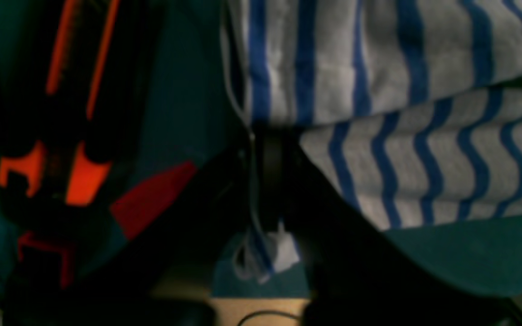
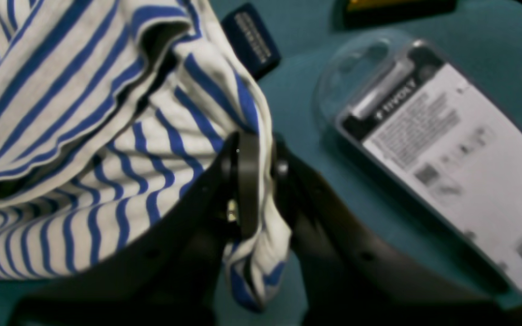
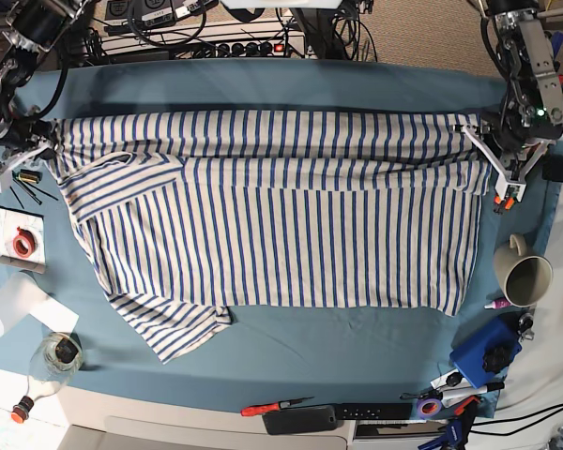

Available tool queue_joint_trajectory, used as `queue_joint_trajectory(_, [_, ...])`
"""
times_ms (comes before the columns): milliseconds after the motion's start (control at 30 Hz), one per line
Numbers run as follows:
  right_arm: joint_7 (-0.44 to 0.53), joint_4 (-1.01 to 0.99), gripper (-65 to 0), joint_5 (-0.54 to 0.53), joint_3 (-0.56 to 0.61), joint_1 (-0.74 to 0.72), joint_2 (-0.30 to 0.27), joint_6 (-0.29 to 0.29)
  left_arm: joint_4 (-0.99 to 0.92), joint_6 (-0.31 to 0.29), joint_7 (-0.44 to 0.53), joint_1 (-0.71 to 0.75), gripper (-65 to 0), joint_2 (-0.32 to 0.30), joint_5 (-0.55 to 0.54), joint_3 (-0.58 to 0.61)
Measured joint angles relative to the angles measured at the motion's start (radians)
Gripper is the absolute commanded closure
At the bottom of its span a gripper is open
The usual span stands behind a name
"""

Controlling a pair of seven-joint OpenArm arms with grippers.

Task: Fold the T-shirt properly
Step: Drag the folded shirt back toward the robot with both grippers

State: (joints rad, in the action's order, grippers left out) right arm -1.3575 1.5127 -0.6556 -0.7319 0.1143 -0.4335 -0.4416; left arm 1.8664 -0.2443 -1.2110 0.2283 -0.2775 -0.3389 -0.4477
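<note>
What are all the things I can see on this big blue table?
Striped white-and-blue cotton T-shirt: one, spread across the table's middle.
Teal cloth-covered table: one, under everything.
Beige ceramic mug: one, right edge.
Blue box: one, lower right.
Red-handled screwdriver: one, front edge.
Black remote: one, front edge.
Purple tape roll: one, front right.
Clear glass bottle: one, lower left.
Red tape ring: one, left edge.
Left gripper: black, pinching the shirt's right end.
Right gripper: black, pinching the shirt's left end.
</note>
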Motion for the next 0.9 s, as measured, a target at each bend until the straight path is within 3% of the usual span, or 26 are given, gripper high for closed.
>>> queue_joint_trajectory(267, [0.007,0.052,0.0,0.021,0.0,0.08,0.008,0.012,0.036,0.0,0.0,0.035,0.0,0.0,-0.007,0.0])
queue_joint_trajectory(733, [0.026,0.052,0.0,0.022,0.0,0.092,0.01,0.02,0.037,0.0,0.005,0.06,-0.6,0.0,-0.011,-0.001])
queue_joint_trajectory(800, [0.026,0.052,-1.7,0.023,0.0,0.091,0.01,-0.002,0.037,0.0,0.012,0.06,-10.6,0.0,-0.01,-0.001])
queue_joint_trajectory(900, [0.026,0.052,-12.3,0.03,0.0,0.092,0.007,-0.002,0.037,0.0,0.015,0.06,-21.0,-0.005,0.008,-0.003])
